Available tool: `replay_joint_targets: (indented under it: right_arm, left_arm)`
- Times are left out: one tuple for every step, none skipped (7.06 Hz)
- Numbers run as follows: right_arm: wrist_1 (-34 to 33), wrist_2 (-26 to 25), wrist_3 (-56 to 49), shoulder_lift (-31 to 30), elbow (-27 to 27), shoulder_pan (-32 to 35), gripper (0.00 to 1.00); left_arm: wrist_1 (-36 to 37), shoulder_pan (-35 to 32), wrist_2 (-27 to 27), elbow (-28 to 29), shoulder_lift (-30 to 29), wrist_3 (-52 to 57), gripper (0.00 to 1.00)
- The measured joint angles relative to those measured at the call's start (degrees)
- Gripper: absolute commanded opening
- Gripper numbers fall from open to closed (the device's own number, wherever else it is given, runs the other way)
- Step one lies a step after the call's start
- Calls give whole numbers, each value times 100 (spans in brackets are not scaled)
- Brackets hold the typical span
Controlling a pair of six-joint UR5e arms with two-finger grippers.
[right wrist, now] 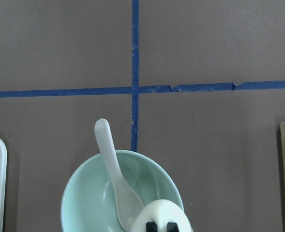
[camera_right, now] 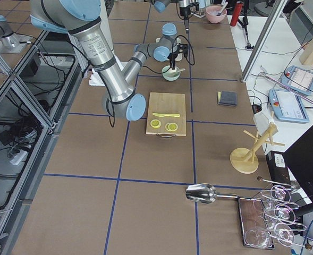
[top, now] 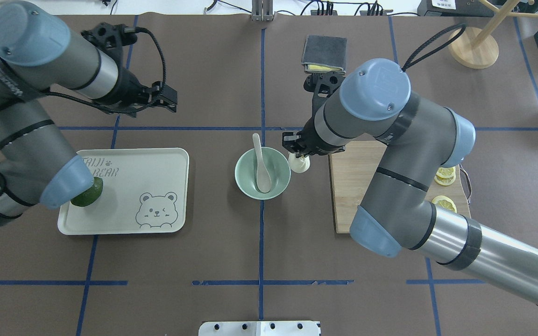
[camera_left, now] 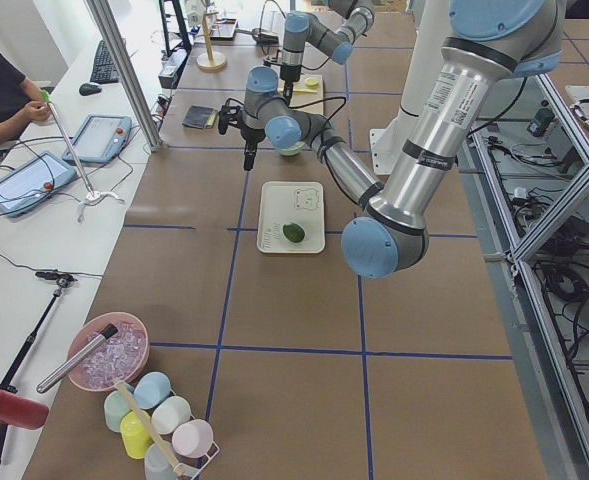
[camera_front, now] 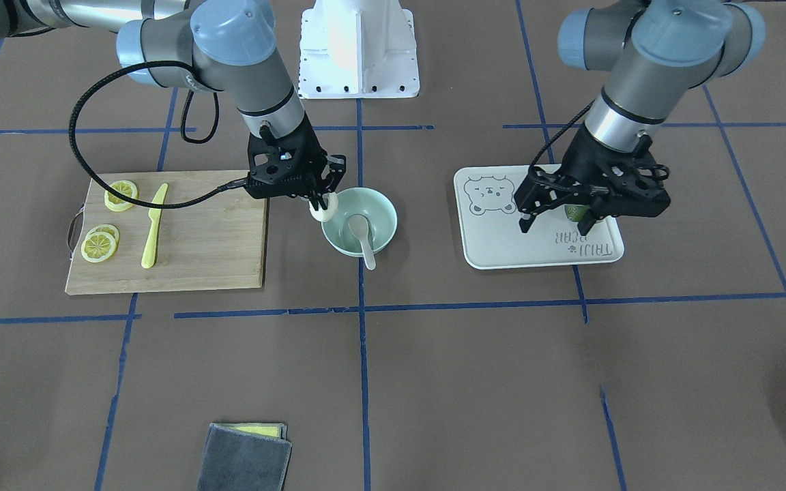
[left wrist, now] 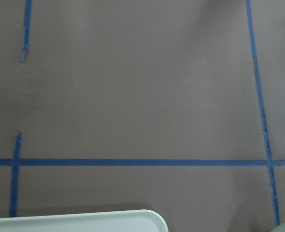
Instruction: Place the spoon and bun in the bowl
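right pincer [camera_front: 319,202]: closed from above on the small white pleated steamed bun [right wrist: 159,212], fingertips pinching its top
bun position: held off the table at the rim of the round pale mint-green bowl [right wrist: 84,203], on the cutting-board side; not in the bowl yet
bun handling: probably light, soft and squashy; best held low across the round sides with a gentle squeeze, then released low so it doesn't roll out
spoon: off-white soup spoon [right wrist: 114,174] already in the bowl, scoop on the bottom, handle leaning over the rim
right arm pose: wrist pointing straight down, elbow over the wooden cutting board [camera_front: 215,239]
left pincer [top: 172,100]: jaws spread, holding nothing
left arm pose: hovering high by the far edge of the flat white bear tray [top: 166,163], well apart from the bowl; round green fruit [top: 89,195] lying on the tray
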Motion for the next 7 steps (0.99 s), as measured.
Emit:
replay_joint_targets:
  right_arm:
    - [9,-149,13,143,-127,-120,0]
    - [15,-253,18,249,-216,-204,77]
    - [20,-299,72,303,-264,-247,100]
    - [22,-317,175,332,-280,-263,100]
    - [23,-326,233,361,-281,-263,100]
    - [23,-329,260,386,-280,-266,100]
    - [21,-328,270,407,-265,-266,100]
  left_arm:
    - [107,-302,0,-113,212,429,100]
    - [153,-562,0,-209,451,854,100]
    - [171,-792,0,-274,674,1289,100]
    - [180,-1070,-12,-303,899,1805,100]
    - [184,-1372,-37,-305,1148,2439,100]
    - [185,-1639,-50,-285,1375,3101,100]
    - [186,-1903,-57,-249,1582,3716,100]
